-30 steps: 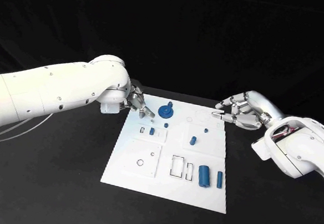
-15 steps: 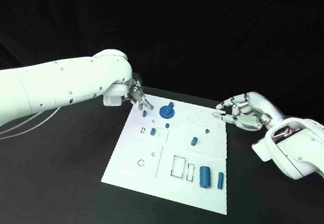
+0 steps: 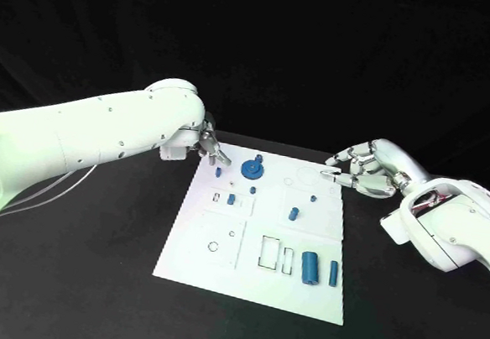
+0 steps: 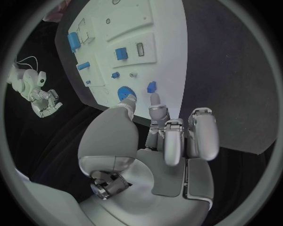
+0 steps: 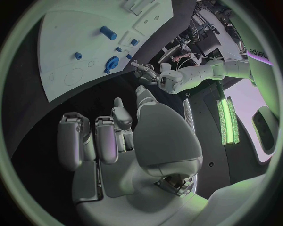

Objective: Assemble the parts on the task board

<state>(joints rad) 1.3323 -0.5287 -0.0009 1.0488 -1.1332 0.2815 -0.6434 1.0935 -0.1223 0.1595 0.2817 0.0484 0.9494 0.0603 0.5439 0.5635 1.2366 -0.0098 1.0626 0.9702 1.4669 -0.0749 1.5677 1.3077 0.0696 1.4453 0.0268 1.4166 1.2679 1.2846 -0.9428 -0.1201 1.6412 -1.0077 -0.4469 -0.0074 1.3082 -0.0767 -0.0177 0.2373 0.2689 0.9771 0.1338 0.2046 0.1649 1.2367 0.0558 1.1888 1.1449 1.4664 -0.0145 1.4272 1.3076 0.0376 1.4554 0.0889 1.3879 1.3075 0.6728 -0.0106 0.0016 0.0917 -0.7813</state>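
Black counter carries the white task board, with small blue parts spread over it, a blue round knobbed part at its far end. These are judged light, rigid, slippery plastic, best pinched across the sides. Left hand is seen at the board's far-left corner and right hand beside its far-right corner, fingers loosely curled, nothing held.

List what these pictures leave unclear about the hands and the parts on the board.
- Left hand: in the head view its fingertips are just beyond a small blue part at the task board's far corner; contact cannot be told. The left wrist view shows the fingertip close beside it.
- Right hand: fingers curled near the board's far edge; a hold on anything is too small to tell.
- Small pegs: too small to tell seated from lying.
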